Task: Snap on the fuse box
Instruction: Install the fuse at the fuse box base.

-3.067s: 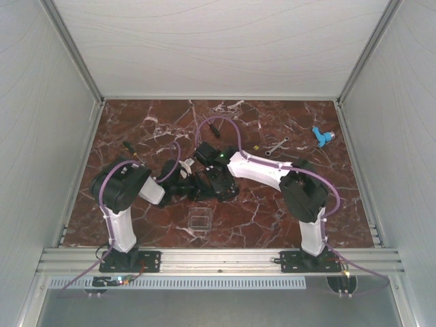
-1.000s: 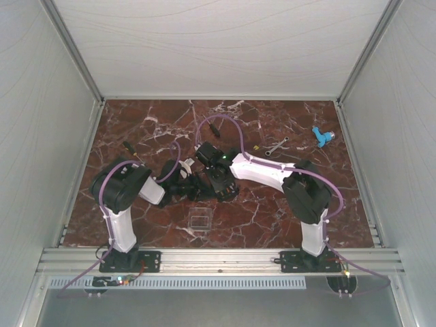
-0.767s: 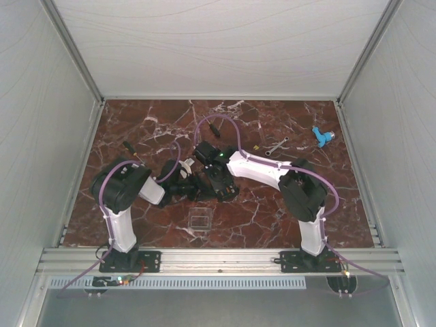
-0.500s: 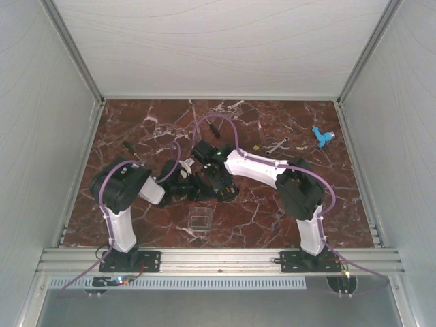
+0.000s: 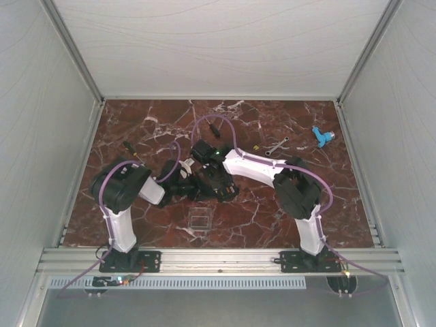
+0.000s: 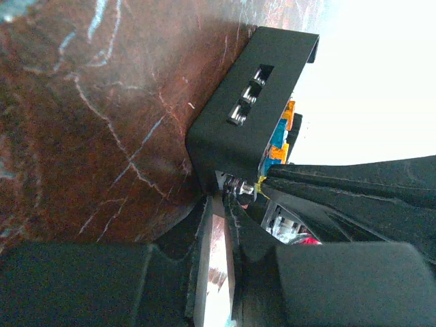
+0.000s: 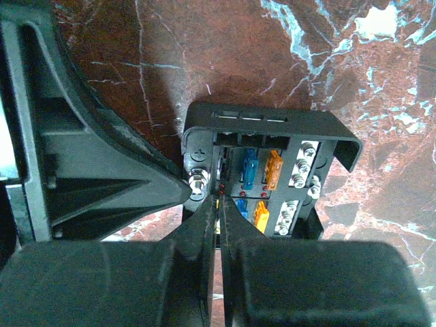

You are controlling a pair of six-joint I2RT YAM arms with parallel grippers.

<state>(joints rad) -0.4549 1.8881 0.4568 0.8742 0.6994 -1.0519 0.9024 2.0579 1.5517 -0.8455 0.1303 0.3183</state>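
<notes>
The fuse box (image 7: 272,117) is a black open-faced box with blue and orange fuses and screw terminals, lying on the marble between both grippers (image 5: 199,183). My left gripper (image 6: 219,199) comes in from the left, and its nearly closed tips pinch the box's corner (image 6: 231,129) beside a bolt. My right gripper (image 7: 219,197) is shut. Its tips rest on the box's face next to the fuses, and a sliver of yellow shows between them. The clear lid (image 5: 198,219) lies flat on the table nearer the arm bases, apart from both grippers.
A black screwdriver (image 5: 129,148) lies at the left. A small wrench (image 5: 276,146) and a blue part (image 5: 321,136) lie at the far right. White walls enclose the marble table (image 5: 259,204) on three sides.
The right arm has shifted a little to the left and its jaws are still shut on the box's face. The left arm and the lid have not moved.
</notes>
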